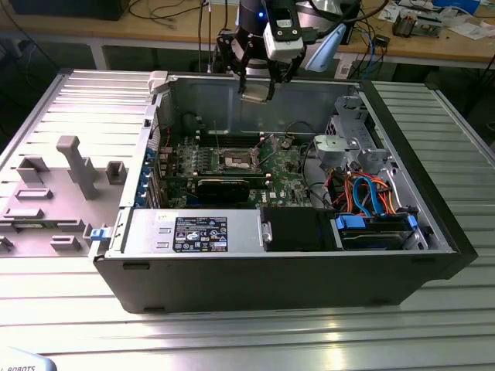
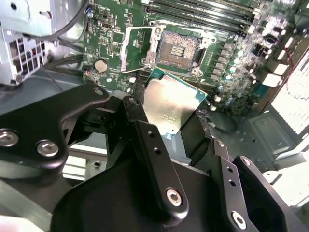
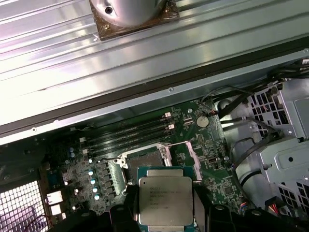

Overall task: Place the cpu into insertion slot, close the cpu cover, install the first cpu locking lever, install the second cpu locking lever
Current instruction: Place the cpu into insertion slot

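Second wrist view shows pincer (image 2: 169,116) clamping cpu (image 2: 172,99), insertion slot (image 2: 176,49) uncovered.

Your arm (image 1: 251,15) comes in from the far side of the exterior view. The wrist (image 1: 282,35) is turned so the gripper (image 1: 257,85) points straight down, raised in the air and touching nothing beneath it. Your two black fingers (image 2: 153,145) are drawn in toward each other and pinch the cpu (image 2: 171,104) by opposite edges, its metal top facing the wrist. In both wrist views the chip sits between the finger linkages, just past the tips.
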Motion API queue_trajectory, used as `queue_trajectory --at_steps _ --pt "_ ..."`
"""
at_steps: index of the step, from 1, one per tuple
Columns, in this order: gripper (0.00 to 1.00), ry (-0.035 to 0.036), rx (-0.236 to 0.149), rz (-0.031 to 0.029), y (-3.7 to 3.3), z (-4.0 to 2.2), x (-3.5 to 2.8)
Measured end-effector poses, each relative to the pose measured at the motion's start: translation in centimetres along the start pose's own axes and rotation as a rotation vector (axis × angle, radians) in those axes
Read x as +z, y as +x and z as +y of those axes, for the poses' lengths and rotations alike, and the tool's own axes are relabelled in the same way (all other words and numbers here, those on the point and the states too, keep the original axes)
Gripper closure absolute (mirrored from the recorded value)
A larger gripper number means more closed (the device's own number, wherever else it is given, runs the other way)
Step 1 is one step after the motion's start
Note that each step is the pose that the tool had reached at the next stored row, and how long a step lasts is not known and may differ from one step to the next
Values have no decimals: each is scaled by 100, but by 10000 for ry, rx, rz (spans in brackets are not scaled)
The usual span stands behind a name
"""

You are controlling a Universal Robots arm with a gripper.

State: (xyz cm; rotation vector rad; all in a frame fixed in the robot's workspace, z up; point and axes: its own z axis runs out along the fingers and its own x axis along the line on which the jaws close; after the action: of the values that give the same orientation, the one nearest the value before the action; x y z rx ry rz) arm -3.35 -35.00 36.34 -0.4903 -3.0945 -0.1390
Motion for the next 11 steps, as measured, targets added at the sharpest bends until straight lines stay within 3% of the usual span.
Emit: queue_trajectory --at_steps 2,11 --pt "46 -9 362 -31 0 0 1" --pt "46 -8 370 -32 0 0 1"
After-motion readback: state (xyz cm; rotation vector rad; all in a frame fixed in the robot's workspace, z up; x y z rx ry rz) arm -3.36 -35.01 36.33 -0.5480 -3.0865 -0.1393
